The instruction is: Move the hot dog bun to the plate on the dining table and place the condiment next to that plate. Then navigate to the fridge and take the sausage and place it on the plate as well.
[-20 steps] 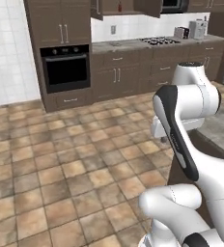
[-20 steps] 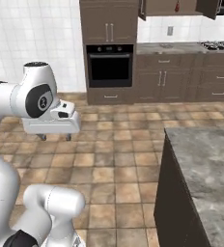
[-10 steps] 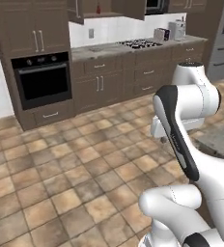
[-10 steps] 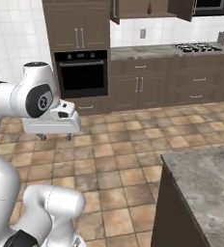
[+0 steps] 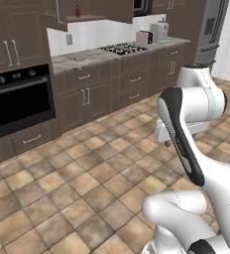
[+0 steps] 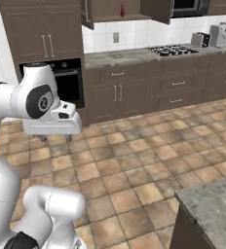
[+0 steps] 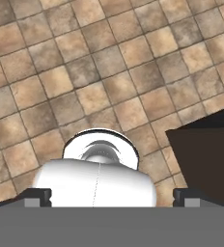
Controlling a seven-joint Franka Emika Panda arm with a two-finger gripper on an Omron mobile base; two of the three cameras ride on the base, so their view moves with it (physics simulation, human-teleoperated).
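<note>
My gripper hangs open over the tiled floor with nothing between its fingers, and it also shows under the arm's wrist. In the hand view the gripper has its two dark fingertips far apart above brown floor tiles. The grey steel fridge stands at the far right end of the wall counter, well beyond the arm. A corner of the dining table with its marble top sits at the lower right. The hot dog bun, plate and sausage are out of view.
The wall counter carries a gas hob, a toaster and a built-in black oven. A small red bottle stands on an open upper cabinet shelf. The table's dark base is close to the hand.
The whole picture has swung, so the base has turned: the oven and hob slid left and the fridge came more fully into sight. The arm's pose is unchanged and the gripper stays open.
</note>
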